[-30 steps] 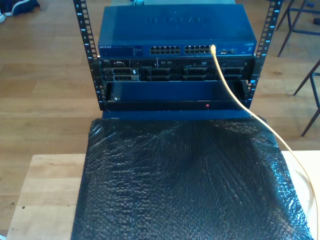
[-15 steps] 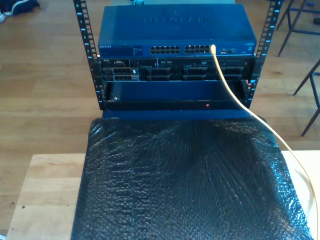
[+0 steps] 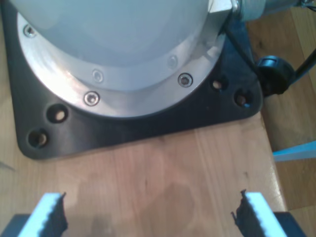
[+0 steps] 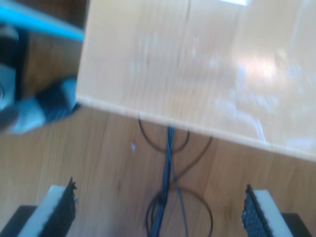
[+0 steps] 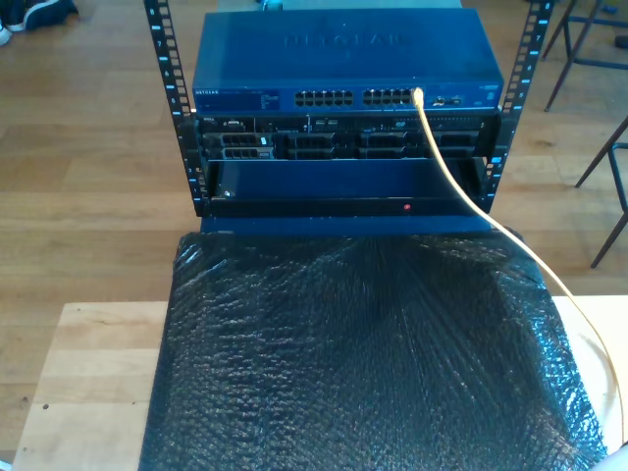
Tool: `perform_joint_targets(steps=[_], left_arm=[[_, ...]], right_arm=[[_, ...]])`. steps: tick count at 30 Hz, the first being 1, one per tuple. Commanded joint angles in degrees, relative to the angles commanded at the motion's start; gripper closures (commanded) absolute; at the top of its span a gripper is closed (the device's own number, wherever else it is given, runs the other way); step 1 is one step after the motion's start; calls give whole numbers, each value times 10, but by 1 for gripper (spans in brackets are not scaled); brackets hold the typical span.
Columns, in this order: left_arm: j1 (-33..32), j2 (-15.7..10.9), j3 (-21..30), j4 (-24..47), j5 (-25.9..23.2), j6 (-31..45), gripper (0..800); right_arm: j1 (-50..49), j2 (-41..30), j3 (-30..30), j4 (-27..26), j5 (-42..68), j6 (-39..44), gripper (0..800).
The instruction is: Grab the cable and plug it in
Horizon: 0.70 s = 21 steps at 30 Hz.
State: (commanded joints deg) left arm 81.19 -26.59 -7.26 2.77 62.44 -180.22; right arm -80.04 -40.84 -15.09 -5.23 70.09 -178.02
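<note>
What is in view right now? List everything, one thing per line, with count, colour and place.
cable: one, pale yellow, plugged into the switch's port row towards the exterior view's right, trailing down over the sheet to that view's right edge.
network switch: one, blue, top of the rack.
rack: one, black posts, holding the switch and dark units below it.
plastic sheet: one, black and crinkled, covering the table.
table: one, pale wood, bare at the exterior view's left.
chair legs: dark, exterior view's right edge.
floor cables: a few, dark, on the wooden floor.
arm base plate: one, black, bolted to wood.
my first gripper: open, empty.
my second gripper: open, empty.
</note>
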Motion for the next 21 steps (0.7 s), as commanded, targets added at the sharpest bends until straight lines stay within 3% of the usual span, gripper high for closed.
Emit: perform_joint_targets(steps=[11,21], left_arm=[[0,0,0,0,0,0,0],[0,0,0,0,0,0,0]], right_arm=[[-1,4,97,-2,-111,0,1],[0,18,133,-2,-185,-1,2]])
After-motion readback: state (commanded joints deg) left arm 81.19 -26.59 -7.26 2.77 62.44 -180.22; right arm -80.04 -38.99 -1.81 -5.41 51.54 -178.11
